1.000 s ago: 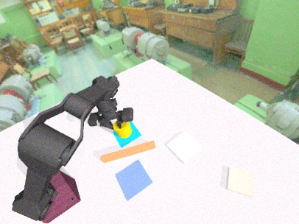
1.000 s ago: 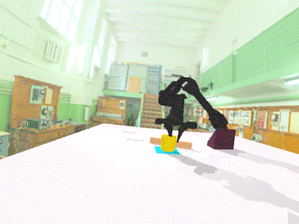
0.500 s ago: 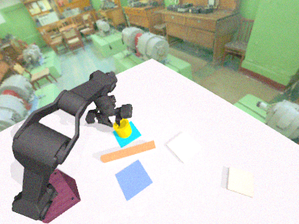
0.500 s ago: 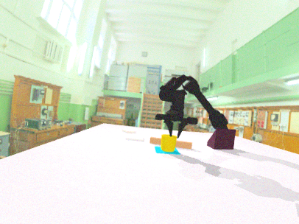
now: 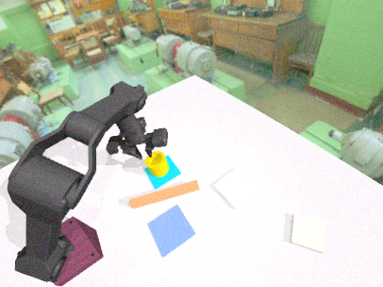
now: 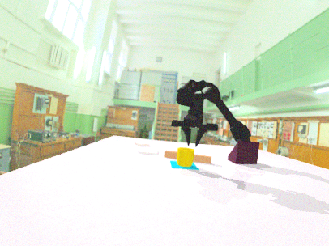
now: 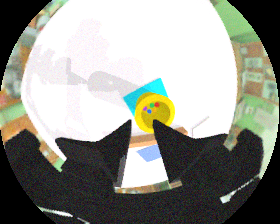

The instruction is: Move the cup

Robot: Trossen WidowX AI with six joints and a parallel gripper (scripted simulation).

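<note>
1. The gripper (image 6: 194, 142) hangs above the cup, its fingers apart and holding nothing; the exterior view shows its tips above and just behind the rim, not touching it.
2. The cup (image 5: 157, 163) is yellow and stands upright on the cyan pad (image 5: 162, 172), near the left of the bench (image 5: 264, 168). The wrist view looks down into the cup's mouth, where a few small coloured marbles (image 7: 153, 107) lie at the bottom.
3. Just near of the cyan pad lies an orange bar (image 5: 163, 194), and near of that a blue pad (image 5: 171, 229). Two pale squares lie further right, well apart from the cup.
4. Handling, as a judgement: the cup looks rigid, smooth-walled and light, so it could slip or tip under a loose or off-centre pinch. The marbles are loose and will roll at any tilt.
5. The safest hold would be across the side wall, below the rim, with the fingers level on opposite sides and the cup kept upright.
6. Since the cup already sits on a pad with the gripper free of it, the task looks at or close to its end.
</note>
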